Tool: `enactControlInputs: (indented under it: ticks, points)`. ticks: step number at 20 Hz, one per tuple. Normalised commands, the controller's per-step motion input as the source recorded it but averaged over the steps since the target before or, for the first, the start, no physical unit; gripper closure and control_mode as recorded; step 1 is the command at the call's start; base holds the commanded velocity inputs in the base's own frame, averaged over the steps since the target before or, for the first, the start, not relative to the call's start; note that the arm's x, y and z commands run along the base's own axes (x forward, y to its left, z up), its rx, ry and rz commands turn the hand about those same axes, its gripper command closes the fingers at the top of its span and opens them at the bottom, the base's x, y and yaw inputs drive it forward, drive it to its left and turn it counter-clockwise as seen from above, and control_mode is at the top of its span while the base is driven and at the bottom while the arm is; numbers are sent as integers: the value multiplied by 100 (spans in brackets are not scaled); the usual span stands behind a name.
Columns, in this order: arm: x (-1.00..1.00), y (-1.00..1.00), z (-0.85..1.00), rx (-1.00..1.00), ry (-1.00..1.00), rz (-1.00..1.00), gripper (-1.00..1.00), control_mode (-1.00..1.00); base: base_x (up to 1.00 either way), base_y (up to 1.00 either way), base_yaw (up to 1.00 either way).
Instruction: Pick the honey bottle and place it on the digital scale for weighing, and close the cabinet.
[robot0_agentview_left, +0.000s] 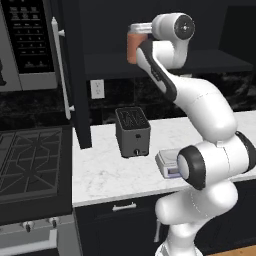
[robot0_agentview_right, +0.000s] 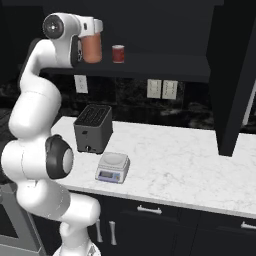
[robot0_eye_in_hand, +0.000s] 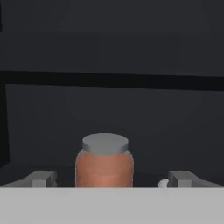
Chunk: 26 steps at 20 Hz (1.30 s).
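Observation:
The honey bottle, an orange-brown jar with a grey lid, stands upright on the inner shelf of the open dark cabinet. My gripper is open and level with the jar. The fingertips are still short of it, with the jar ahead in line with the gap between them. From the left base view the arm covers part of the honey bottle; from the right the honey bottle sits just under my hand. The digital scale rests on the counter below, with nothing on its plate.
A small red can stands on the shelf right of the jar. A dark toaster sits on the white counter behind the scale. The cabinet doors hang open on both sides. A stove lies left of the counter.

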Motion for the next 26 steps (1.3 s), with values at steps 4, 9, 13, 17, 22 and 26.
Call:
enactControlInputs:
  ticks: [4,9,13,17,22,26]
  points:
    - [38,13,0,0,0,0,-100,-100,0,0,0]
    - [38,1,-7,2,3,0,-100,-100,0,0,0]
    - [41,4,0,0,1,0,-100,-100,0,0,0]
    - [24,12,0,0,0,0,-100,-100,0,0,0]
    - [21,13,0,0,0,-1,-100,-100,0,0,0]
    - [12,0,-1,0,0,0,-100,-100,0,0,0]
